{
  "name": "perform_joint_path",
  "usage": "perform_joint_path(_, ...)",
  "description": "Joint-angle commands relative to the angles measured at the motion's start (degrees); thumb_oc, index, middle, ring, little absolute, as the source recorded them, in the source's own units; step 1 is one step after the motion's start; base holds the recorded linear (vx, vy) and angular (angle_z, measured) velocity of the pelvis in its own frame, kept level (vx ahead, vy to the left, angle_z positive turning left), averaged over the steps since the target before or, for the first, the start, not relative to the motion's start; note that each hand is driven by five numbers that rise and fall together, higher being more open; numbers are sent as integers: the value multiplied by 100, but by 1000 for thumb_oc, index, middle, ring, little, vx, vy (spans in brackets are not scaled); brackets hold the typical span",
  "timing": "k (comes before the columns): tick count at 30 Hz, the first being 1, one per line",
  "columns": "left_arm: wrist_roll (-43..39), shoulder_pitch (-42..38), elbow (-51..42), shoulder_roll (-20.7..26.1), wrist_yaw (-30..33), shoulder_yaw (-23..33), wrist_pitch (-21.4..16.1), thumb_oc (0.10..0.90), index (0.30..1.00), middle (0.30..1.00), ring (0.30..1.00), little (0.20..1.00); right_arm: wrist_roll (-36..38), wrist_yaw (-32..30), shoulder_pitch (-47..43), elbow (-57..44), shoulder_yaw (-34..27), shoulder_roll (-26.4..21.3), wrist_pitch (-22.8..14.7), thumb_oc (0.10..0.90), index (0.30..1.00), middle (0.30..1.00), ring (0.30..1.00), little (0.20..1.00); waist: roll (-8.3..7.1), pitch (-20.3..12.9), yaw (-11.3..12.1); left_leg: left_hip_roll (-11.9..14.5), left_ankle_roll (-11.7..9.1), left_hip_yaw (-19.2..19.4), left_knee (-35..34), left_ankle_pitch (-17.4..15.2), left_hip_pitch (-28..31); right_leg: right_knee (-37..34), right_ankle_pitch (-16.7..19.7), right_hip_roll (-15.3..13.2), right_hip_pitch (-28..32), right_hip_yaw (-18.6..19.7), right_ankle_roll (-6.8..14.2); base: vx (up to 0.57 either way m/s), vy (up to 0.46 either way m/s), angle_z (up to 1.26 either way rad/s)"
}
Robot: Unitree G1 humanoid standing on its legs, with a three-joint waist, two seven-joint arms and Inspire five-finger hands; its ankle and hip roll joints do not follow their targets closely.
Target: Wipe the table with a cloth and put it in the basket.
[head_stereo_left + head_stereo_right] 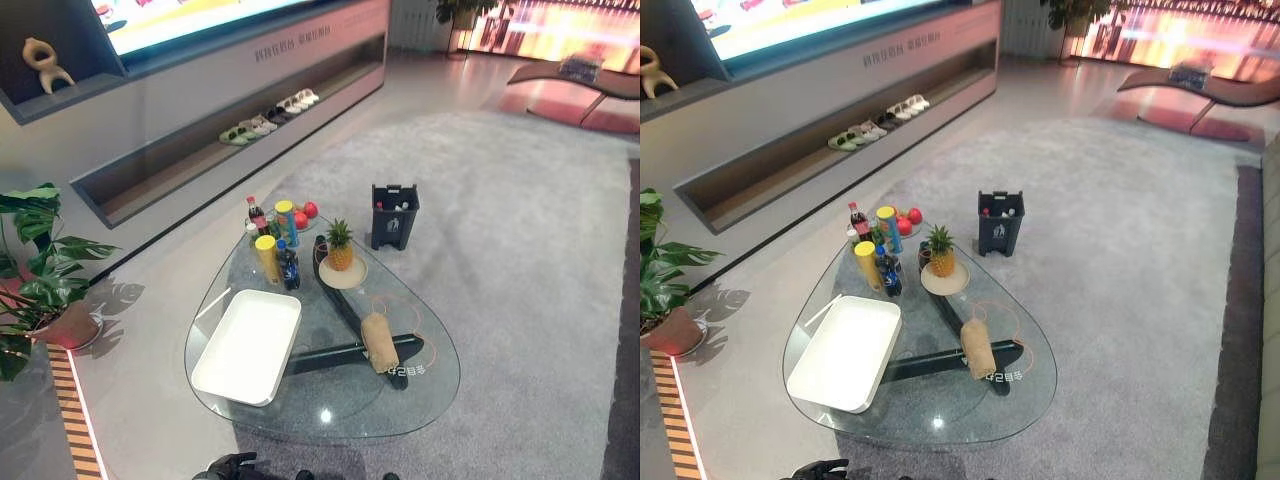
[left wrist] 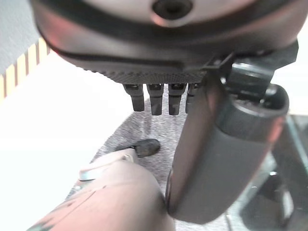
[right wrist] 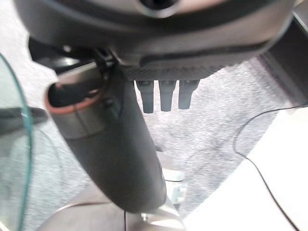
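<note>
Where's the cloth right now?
The rolled tan cloth lies on the glass table, toward its right side, between the pineapple and the near edge, right of the white tray.

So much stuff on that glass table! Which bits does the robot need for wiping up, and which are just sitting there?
For the job:
- rolled tan cloth, lying on the table
- glass table to be wiped
- white basket on the table
- left hand and right hand, both hanging open

Just lying about:
- pineapple on a plate
- bottles and cans
- red apples
- dark bin on the carpet
- potted plant

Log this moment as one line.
cloth: rolled on glass table, untouched | tray: empty | left hand: open, idle | right hand: open, idle
</note>
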Motion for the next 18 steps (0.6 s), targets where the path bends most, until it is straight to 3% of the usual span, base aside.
perform_joint_path(1,-458,-488,76,158,107,-60,-285,800,900,900,900,900,225,-123,-513,70,118,-20,121,800,900,900,900,900,-191,646,64,-188,83,142,-6,-224,-40,-8,204,-175,-235,51,153,-91,7,4)
perform_joint_path(7,-1040,-875,-232,297,182,-52,-641,800,900,900,900,900,356,-172,-745,-2,249,-176,34,800,900,900,900,900,-95,1186,11,-269,98,33,-6,-57,-501,132,264,-133,-720,118,79,-80,18,7)
perform_joint_path(12,-1381,-1292,-485,455,215,-119,-653,800,900,900,900,900,707,-276,-1093,-146,295,-346,6,800,900,900,900,900,-51,1689,78,-314,55,-15,82,208,-1045,741,172,-161,-1449,86,36,-112,10,1)
perform_joint_path(18,-1437,-1582,-546,698,196,-157,-506,800,900,900,900,900,882,-387,-1428,-371,414,-430,-20,800,900,900,900,900,-164,2021,67,-523,99,-130,1556,-37,-2410,1891,-68,-154,-2694,147,-40,-137,-58,6)
